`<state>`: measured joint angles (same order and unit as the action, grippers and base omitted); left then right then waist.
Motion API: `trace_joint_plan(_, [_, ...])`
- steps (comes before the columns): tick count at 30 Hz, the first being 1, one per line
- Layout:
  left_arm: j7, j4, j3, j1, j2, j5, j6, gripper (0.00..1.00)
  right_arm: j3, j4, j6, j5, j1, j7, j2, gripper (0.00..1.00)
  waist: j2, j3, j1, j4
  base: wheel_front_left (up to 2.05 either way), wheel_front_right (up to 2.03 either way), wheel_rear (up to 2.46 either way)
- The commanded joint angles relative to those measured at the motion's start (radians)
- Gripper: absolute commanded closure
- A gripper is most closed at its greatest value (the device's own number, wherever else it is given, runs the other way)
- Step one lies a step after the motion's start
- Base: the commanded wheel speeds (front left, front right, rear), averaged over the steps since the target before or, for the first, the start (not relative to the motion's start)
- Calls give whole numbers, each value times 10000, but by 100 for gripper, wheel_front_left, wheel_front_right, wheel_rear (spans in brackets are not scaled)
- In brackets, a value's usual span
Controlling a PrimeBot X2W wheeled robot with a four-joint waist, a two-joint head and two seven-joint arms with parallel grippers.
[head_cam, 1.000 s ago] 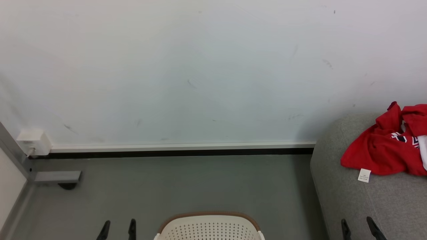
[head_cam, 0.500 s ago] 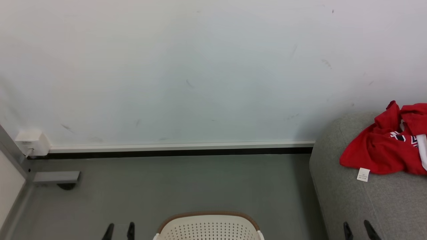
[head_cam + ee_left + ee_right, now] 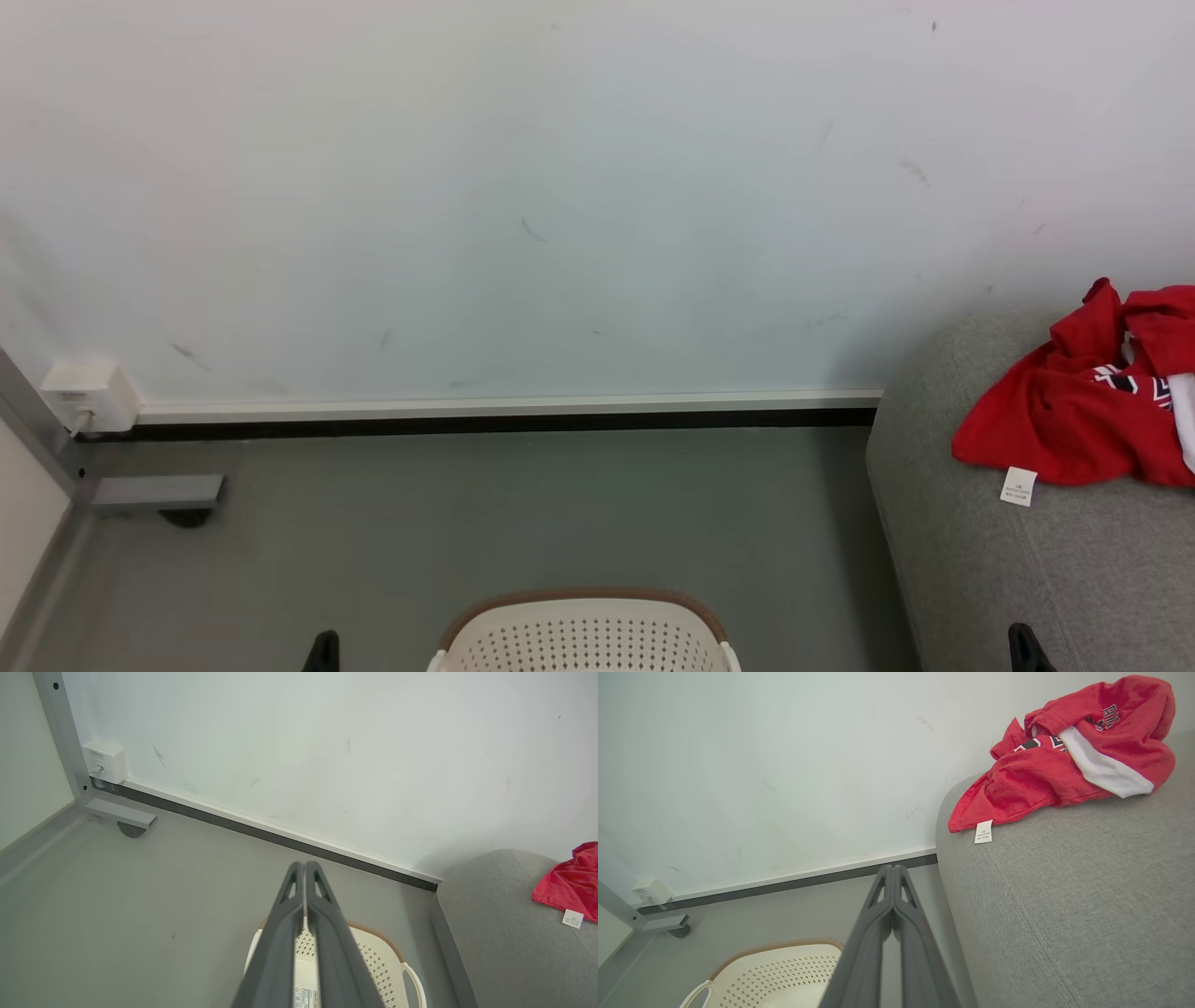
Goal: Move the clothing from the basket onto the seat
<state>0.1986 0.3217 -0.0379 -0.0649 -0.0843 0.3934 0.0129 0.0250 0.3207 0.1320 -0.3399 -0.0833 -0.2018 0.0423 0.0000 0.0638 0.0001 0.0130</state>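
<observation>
The red clothing [image 3: 1083, 411] lies crumpled on the grey seat [image 3: 1055, 560] at the right, its white label hanging toward the seat's edge; it also shows as red clothing [image 3: 1069, 765] on the seat [image 3: 1064, 914] and as clothing [image 3: 570, 886] at the far right. The cream perforated basket [image 3: 583, 635] stands on the floor at the bottom centre, also seen as the basket [image 3: 775, 975] and the basket [image 3: 373, 961]. My left gripper [image 3: 304, 864] is shut with nothing in it, above the basket. My right gripper [image 3: 893, 868] is shut and empty, beside the seat's edge. Their tips, left gripper [image 3: 324, 644] and right gripper [image 3: 1020, 639], peek in at the bottom.
A white wall with a dark skirting strip [image 3: 485, 425] runs behind the grey floor [image 3: 523, 523]. At the left stand a grey metal frame with a foot [image 3: 154, 490] and a white wall box [image 3: 89, 392].
Both grippers have gone from open to shut and have sunk lower at the bottom edge. The clothing stays on the seat.
</observation>
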Motion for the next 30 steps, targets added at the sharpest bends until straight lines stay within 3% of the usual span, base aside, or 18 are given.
trace_joint_plan(1, [-101, -181, 102, 314, -47, 510, 64, 100, 65, -207, -3, -541, 315, 106, 66, 100, 0, -9, -1, -4, 0, 0, 0])
trace_joint_plan(30, [-1209, -429, 615, 883, 98, 4870, 486, 100, 372, -422, -8, -5073, 974, 1234, 85, 100, 0, -174, -1, -37, 0, 0, 0])
